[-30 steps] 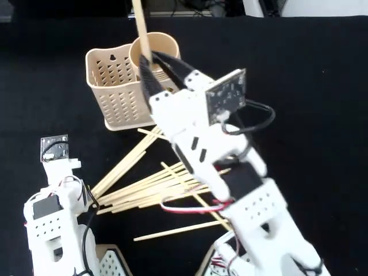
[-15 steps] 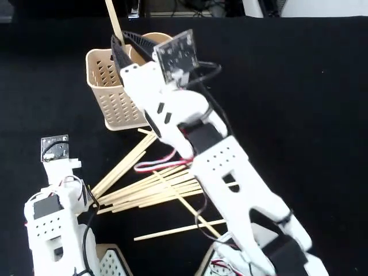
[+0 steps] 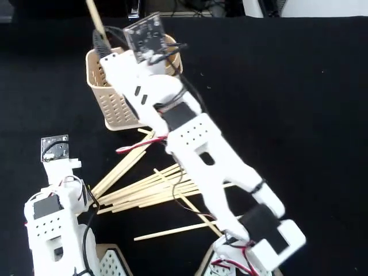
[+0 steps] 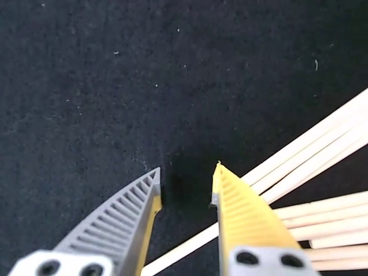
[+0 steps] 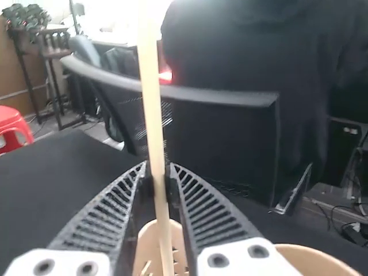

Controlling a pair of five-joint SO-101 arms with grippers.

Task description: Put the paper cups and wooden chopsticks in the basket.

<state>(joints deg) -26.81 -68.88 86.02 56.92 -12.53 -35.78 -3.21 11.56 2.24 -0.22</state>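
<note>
My right gripper (image 3: pixel 101 45) is shut on one wooden chopstick (image 3: pixel 92 16) and holds it nearly upright above the left part of the beige basket (image 3: pixel 112 98). In the right wrist view the chopstick (image 5: pixel 150 86) stands pinched between the black fingers of the gripper (image 5: pixel 156 167), with the basket's rim (image 5: pixel 150 244) below. A paper cup (image 3: pixel 173 57) stands in the basket, mostly hidden by the arm. Several chopsticks (image 3: pixel 144 191) lie fanned on the black table. My left gripper (image 4: pixel 187 178) hangs open just above the table, beside the ends of some chopsticks (image 4: pixel 313 146).
The right arm (image 3: pixel 201 155) stretches diagonally over the chopstick pile. The left arm's white body (image 3: pixel 52 213) stands at the front left. One loose chopstick (image 3: pixel 172 230) lies nearer the front. Black cloth covers the table to the right.
The right arm has swung left and farther back with the chopstick, from over the paper cup to over the basket's left side. The left arm has kept still.
</note>
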